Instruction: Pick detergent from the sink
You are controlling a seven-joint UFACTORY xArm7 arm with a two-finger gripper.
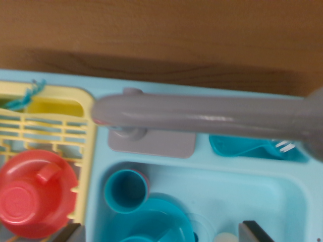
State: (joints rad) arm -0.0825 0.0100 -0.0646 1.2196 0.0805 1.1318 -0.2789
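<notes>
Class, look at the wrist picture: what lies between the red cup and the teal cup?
In the wrist view, the yellow rack's side wall and the sink's pale blue rim separate the red cup from the teal cup.

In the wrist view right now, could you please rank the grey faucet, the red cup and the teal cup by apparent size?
1. Grey faucet, largest, though nearest the camera.
2. Red cup in the yellow rack.
3. Teal cup in the sink, smallest.

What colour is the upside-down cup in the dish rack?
Red. The cup sits in the yellow dish rack, clearest at the wrist view's left.
</notes>
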